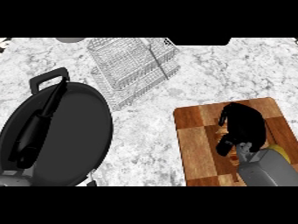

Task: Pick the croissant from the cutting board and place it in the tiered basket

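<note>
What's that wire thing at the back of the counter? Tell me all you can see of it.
It is the tiered basket, made of thin silvery wire mesh with open sides. It stands on the marble counter, at the back near the middle, beyond the pan and the board. Nothing shows inside it, and neither hand touches it.

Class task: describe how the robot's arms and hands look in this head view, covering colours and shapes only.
The right hand is black, joined to a smooth grey, rounded forearm. The left hand is also black, long and slim; its grey forearm barely shows at the lower edge. No cables or markings are visible.
</note>
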`<state>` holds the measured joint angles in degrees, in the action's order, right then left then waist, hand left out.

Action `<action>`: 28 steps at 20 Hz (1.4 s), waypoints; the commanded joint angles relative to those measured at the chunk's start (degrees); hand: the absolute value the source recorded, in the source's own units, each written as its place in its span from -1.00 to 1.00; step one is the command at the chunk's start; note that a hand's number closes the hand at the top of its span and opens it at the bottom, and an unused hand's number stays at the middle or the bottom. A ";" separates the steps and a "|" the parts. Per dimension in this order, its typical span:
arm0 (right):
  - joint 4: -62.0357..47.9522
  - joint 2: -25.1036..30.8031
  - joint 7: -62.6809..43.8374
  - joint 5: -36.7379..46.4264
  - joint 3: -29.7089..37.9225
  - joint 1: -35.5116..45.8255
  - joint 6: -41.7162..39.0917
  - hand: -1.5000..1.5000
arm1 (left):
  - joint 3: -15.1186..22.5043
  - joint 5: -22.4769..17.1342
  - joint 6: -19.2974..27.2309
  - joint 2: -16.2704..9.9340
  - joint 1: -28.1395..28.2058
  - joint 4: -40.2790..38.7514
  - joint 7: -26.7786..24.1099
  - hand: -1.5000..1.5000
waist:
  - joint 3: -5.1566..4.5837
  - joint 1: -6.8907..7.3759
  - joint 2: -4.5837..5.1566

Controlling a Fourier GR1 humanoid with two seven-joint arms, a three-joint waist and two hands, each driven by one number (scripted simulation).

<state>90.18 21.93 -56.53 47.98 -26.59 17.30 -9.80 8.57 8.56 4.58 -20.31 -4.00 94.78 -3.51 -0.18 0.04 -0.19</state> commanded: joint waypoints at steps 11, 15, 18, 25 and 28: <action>24.22 -8.30 -25.71 23.53 -1.79 -19.81 2.06 1.00 | -0.69 1.87 1.52 1.41 2.42 0.29 0.16 0.00 | 0.00 -2.85 -0.77; 37.19 -14.05 -26.54 29.14 -3.13 -20.59 -0.43 1.00 | -1.08 0.56 -0.26 0.68 4.00 -0.17 -1.19 0.00 | -0.08 -2.57 -0.75; 43.00 -19.88 -25.25 33.03 -3.06 -16.29 -1.69 1.00 | 0.06 1.69 0.26 1.54 1.30 1.89 2.14 0.00 | -0.01 -1.57 -0.52; 48.57 -21.81 -24.67 42.24 -10.54 -4.38 -17.72 1.00 | -1.64 0.12 -2.31 0.46 -1.81 1.84 3.43 0.00 | -0.08 -0.10 -0.15; 44.96 -21.86 -26.67 42.63 -11.91 1.13 -16.01 1.00 | -0.88 0.78 -1.84 1.45 -1.26 0.16 1.74 0.00 | -0.17 0.39 -0.11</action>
<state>135.80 1.25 -68.44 89.03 -36.22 10.45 -16.73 7.40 9.53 3.31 -19.28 -4.64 95.38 -2.20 -0.30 -0.21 -0.40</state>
